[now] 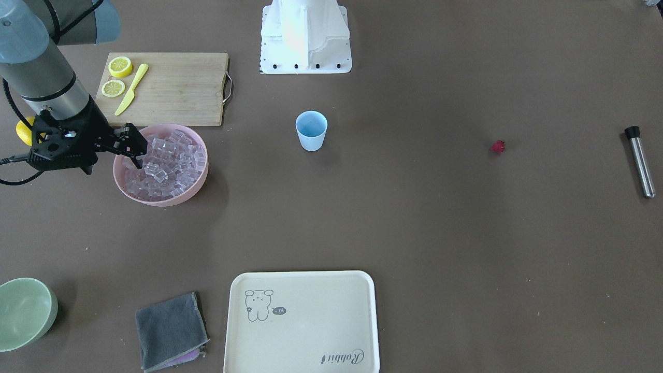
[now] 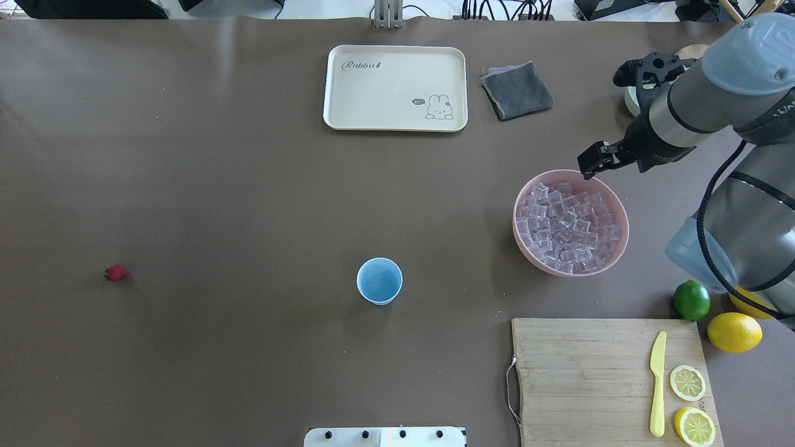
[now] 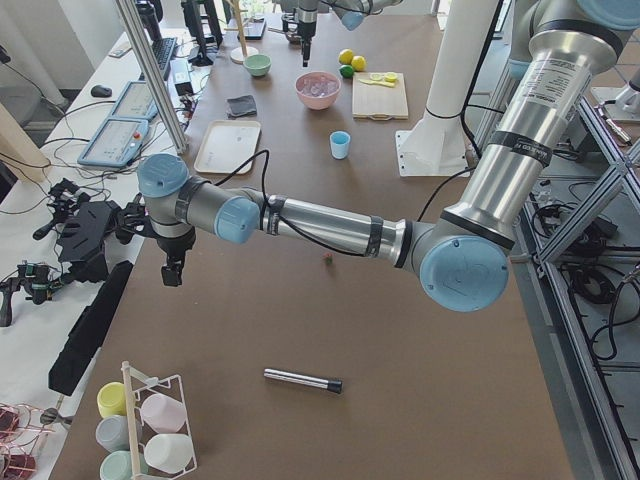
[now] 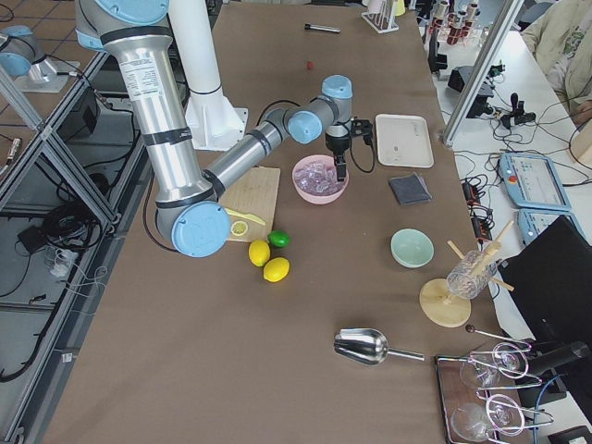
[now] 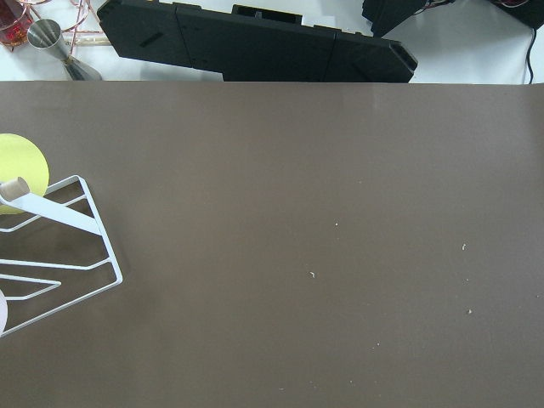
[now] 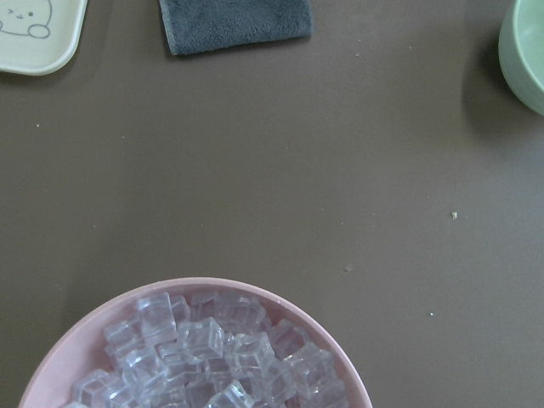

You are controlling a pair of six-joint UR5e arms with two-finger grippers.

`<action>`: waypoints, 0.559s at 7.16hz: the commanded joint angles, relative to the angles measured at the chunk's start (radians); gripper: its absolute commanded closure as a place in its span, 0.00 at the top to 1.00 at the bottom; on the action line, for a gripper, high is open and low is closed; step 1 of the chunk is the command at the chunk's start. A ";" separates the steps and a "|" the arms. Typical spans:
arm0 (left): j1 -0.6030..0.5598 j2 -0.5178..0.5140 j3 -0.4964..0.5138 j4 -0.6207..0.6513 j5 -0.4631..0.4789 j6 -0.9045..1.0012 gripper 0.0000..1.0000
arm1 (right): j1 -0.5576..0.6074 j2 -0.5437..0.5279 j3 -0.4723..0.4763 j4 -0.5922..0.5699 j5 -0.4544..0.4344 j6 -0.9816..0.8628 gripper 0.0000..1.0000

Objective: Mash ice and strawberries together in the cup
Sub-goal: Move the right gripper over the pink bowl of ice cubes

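The light blue cup (image 1: 311, 130) (image 2: 379, 280) stands upright and empty near the table's middle. The ice (image 1: 168, 160) (image 2: 568, 226) (image 6: 212, 357) fills a pink bowl (image 1: 155, 201). My right gripper (image 1: 139, 155) (image 2: 595, 164) hangs open over the bowl's outer rim, its tips well above the cubes, and it holds nothing. The strawberry (image 1: 498, 146) (image 2: 116, 272) lies alone on the far side of the table. My left gripper (image 3: 172, 275) shows only in the exterior left view, near the table's end. It holds nothing, but I cannot tell whether it is open or closed.
A cutting board (image 2: 608, 379) carries lemon slices and a yellow knife (image 2: 657, 385). A lime (image 2: 692, 300) and lemons (image 2: 734, 331) lie beside it. A cream tray (image 1: 303, 324), a grey cloth (image 1: 171, 331), a green bowl (image 1: 23, 311) and a metal muddler (image 1: 640, 161) are also on the table.
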 commanded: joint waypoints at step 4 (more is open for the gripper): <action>0.000 -0.001 0.001 -0.019 0.000 0.000 0.98 | -0.127 0.008 -0.024 0.001 -0.092 0.067 0.99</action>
